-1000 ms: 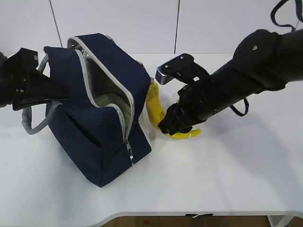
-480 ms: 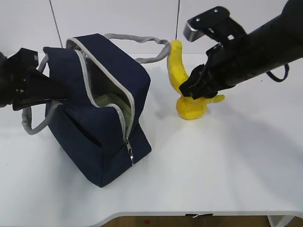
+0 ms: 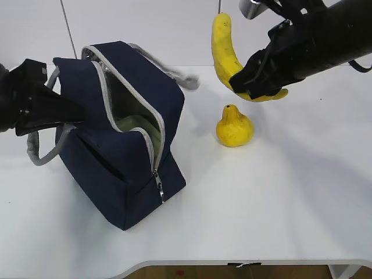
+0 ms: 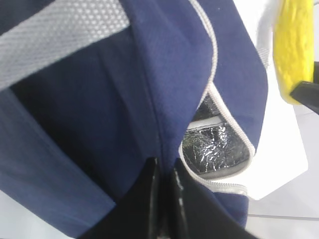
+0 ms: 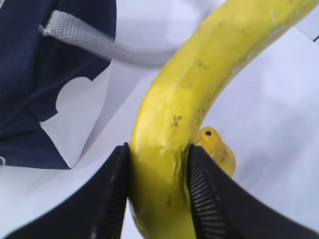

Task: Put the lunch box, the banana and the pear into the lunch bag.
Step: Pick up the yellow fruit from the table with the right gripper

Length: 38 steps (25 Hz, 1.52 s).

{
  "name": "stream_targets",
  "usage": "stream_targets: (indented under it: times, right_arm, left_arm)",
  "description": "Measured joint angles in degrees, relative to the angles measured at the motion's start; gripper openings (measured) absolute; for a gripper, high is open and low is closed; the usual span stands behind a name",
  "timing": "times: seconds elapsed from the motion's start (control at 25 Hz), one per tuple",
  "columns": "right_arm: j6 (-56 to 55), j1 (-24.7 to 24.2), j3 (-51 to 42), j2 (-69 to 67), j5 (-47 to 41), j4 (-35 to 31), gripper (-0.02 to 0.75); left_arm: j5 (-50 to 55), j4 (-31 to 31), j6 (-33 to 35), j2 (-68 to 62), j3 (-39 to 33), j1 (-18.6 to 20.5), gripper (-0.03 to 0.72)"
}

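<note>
Right end effector (image 3: 254, 87) clamps the long curved yellow banana (image 3: 228, 53) upright in the air; the open navy fabric lunch bag (image 3: 125, 131) lies to its left, pinched by the shut left end effector (image 4: 163, 199).

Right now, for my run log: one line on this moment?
right claw: holds banana aloft | left claw: pinches lunch bag | pear: on table

lunch bag (image 3: 116, 133) left, pear (image 3: 234, 126) right

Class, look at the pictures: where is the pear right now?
In the exterior view the pear stands upright on the white table, right of the open lunch bag and directly below the lifted banana.
</note>
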State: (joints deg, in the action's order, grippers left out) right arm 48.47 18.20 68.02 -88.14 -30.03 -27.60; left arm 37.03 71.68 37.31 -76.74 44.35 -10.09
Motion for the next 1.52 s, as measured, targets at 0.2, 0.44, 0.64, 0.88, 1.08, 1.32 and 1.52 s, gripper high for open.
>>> stream_targets:
  times: [0.2,0.44,0.64,0.88,1.08,1.32,1.52]
  right_arm:
    - [-1.46,0.00,0.47,0.00,-0.48,-1.44,0.287]
    - [-2.18,0.00,2.88,0.00,-2.38,-14.56,0.287]
    - [2.25,0.00,3.89,0.00,-7.00,-26.57,0.287]
    - [12.47,0.12,4.10,0.00,-10.68,-37.29,0.287]
    - [16.01,3.07,6.36,-0.92,-13.67,-40.23,0.287]
    - [16.06,6.84,12.95,-6.16,-14.89,-39.01,0.287]
    - [15.34,7.58,15.77,-11.01,-15.63,-37.93,0.287]
  left_arm:
    - [0.00,0.00,0.00,0.00,0.00,0.00,0.001]
    - [0.00,0.00,0.10,0.00,0.00,0.00,0.001]
    - [0.00,0.21,1.59,0.00,0.00,0.00,0.001]
    - [-1.02,1.18,2.00,0.85,0.00,0.00,0.001]
    - [-1.44,2.85,2.14,0.97,0.00,0.00,0.001]
    - [-1.54,3.23,2.14,0.97,0.00,0.00,0.001]
    - [-1.54,3.23,2.14,0.97,0.00,0.00,0.001]
